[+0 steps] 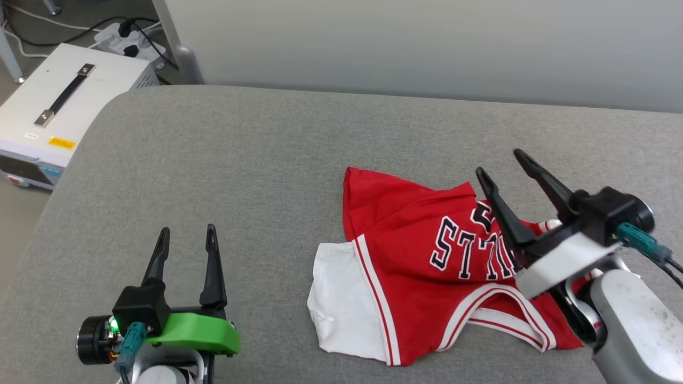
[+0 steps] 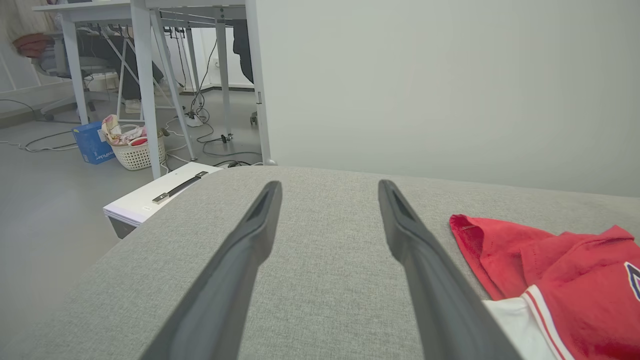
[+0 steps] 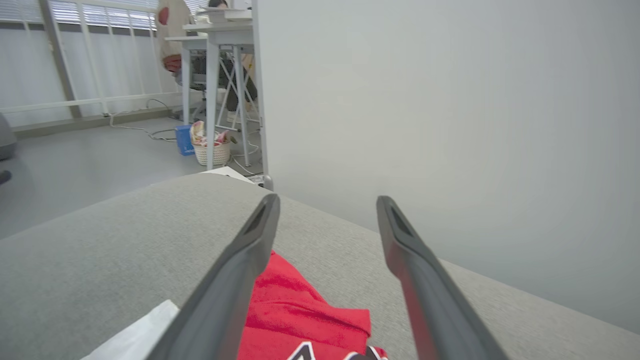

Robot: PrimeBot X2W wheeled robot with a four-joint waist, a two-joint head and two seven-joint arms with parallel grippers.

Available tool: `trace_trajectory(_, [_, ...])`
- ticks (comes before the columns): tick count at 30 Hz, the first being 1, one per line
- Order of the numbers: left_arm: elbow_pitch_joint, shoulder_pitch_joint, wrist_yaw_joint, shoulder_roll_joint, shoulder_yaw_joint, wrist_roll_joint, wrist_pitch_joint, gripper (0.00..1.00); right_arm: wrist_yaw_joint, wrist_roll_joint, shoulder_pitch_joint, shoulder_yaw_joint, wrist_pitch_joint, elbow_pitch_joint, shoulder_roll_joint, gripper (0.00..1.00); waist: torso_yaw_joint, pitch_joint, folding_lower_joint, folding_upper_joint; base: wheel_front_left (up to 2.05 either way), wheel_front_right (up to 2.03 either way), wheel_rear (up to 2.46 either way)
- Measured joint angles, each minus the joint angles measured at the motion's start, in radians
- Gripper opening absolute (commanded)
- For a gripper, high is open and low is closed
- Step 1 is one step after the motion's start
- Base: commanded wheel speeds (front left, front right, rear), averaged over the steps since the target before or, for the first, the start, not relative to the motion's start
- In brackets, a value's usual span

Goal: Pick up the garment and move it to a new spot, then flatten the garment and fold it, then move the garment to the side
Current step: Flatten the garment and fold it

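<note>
The garment [image 1: 421,266], a red jersey with white trim and black lettering, lies crumpled on the grey padded table [image 1: 240,170], right of centre. My right gripper [image 1: 499,162] hovers above its right part, open, with nothing between the fingers. In the right wrist view the garment [image 3: 300,315] shows below the spread gripper [image 3: 327,205]. My left gripper [image 1: 187,232] rests open at the lower left, well clear of the cloth. From the left wrist, its gripper [image 2: 330,187] points over bare table, with the garment [image 2: 550,270] to the right.
A white box with a black handle [image 1: 64,101] stands on the floor past the table's left edge, with a power strip and cables behind. A pale wall backs the table. Desks, a laundry basket [image 2: 132,147] and a seated person lie farther off.
</note>
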Motion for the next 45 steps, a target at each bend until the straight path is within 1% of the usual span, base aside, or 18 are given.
trace_trajectory(2, [-0.001,0.0,-0.005,0.0,0.001,0.007,0.0,1.0,0.0,-0.072,0.071,-0.094,0.0,-0.036,0.021,1.0,-0.012,-0.009,0.0,0.0,0.0,0.0,0.0])
trace_trajectory(3, [-0.002,0.0,-0.01,0.0,0.002,0.007,0.0,1.0,0.0,-0.103,0.116,-0.158,0.0,-0.061,0.044,1.0,-0.019,-0.014,0.0,0.0,0.0,0.0,0.0])
trace_trajectory(4, [-0.002,0.001,-0.012,0.0,0.002,0.009,0.0,1.0,0.0,-0.119,0.145,-0.198,0.0,-0.076,0.059,1.0,-0.023,-0.018,0.0,0.0,0.0,0.0,0.0])
trace_trajectory(7, [-0.001,0.0,-0.033,0.001,0.002,0.013,0.0,1.0,0.0,-0.183,0.236,-0.306,0.0,-0.128,0.1,1.0,-0.036,-0.028,0.0,0.0,0.0,0.0,0.0])
trace_trajectory(10, [0.008,-0.006,-0.06,0.01,-0.007,0.013,0.0,1.0,0.0,-0.215,0.311,-0.383,0.0,-0.159,0.137,1.0,-0.045,-0.034,0.0,0.0,0.0,0.0,0.0])
trace_trajectory(12, [0.029,-0.023,-0.078,0.033,-0.031,0.013,0.0,1.0,0.0,-0.233,0.354,-0.417,0.0,-0.17,0.152,1.0,-0.048,-0.038,0.0,0.0,0.0,0.0,0.0])
trace_trajectory(14, [0.057,-0.065,-0.093,0.072,-0.07,0.006,0.004,1.0,0.0,-0.247,0.388,-0.449,0.0,-0.184,0.167,1.0,-0.048,-0.038,0.0,0.0,0.0,0.0,0.0])
trace_trajectory(16, [0.069,-0.121,-0.101,0.114,-0.124,-0.011,0.041,1.0,0.0,-0.251,0.413,-0.476,0.0,-0.193,0.187,1.0,-0.047,-0.038,0.0,0.0,0.0,0.0,0.0])
trace_trajectory(17, [0.072,-0.145,-0.102,0.135,-0.15,-0.019,0.072,1.0,0.0,-0.253,0.421,-0.483,0.0,-0.197,0.194,1.0,-0.048,-0.038,0.0,0.0,0.0,0.0,0.0])
trace_trajectory(19, [0.07,-0.2,-0.104,0.189,-0.24,-0.071,0.143,1.0,0.0,-0.261,0.437,-0.49,0.0,-0.204,0.205,1.0,-0.049,-0.036,0.0,0.0001,0.0,0.0,0.0])
trace_trajectory(22, [0.066,-0.282,-0.105,0.28,-0.387,-0.195,0.324,1.0,0.0,-0.286,0.447,-0.494,0.0,-0.212,0.21,1.0,-0.053,-0.03,0.0,0.0,0.0,0.0,0.0])
trace_trajectory(25, [0.053,-0.358,-0.105,0.351,-0.492,-0.328,0.485,1.0,0.0,-0.286,0.448,-0.495,0.0,-0.212,0.213,1.0,-0.056,-0.021,0.0,0.0,0.0,0.0,0.0])
trace_trajectory(27, [0.045,-0.403,-0.105,0.386,-0.555,-0.409,0.585,1.0,0.0,-0.288,0.448,-0.495,0.0,-0.211,0.214,1.0,-0.059,-0.013,0.0,0.0,0.0,0.0,0.0])
trace_trajectory(29, [0.04,-0.443,-0.105,0.405,-0.622,-0.51,0.693,1.0,0.0,-0.291,0.445,-0.494,0.0,-0.211,0.217,1.0,-0.063,-0.004,0.0,0.0,0.0,0.0,0.0])
trace_trajectory(32, [0.036,-0.496,-0.105,0.44,-0.725,-0.601,0.814,1.0,0.0,-0.295,0.434,-0.488,0.0,-0.208,0.218,1.0,-0.069,0.011,0.0,0.0,0.0,0.0,0.0])
trace_trajectory(35, [0.041,-0.544,-0.105,0.473,-0.818,-0.645,0.888,1.0,0.0,-0.303,0.421,-0.477,0.0,-0.207,0.219,1.0,-0.077,0.027,0.0,0.0,0.0,0.0,0.0])
trace_trajectory(38, [0.064,-0.572,-0.105,0.489,-0.895,-0.678,0.924,1.0,0.0,-0.304,0.406,-0.467,0.0,-0.206,0.219,1.0,-0.087,0.044,0.0,0.0001,0.0,0.0,0.0])
trace_trajectory(45, [0.153,-0.584,-0.105,0.499,-1.035,-0.7,0.924,1.0,0.0,-0.311,0.38,-0.461,0.0,-0.198,0.22,1.0,-0.116,0.086,0.0,0.0001,0.0,0.0,0.0])
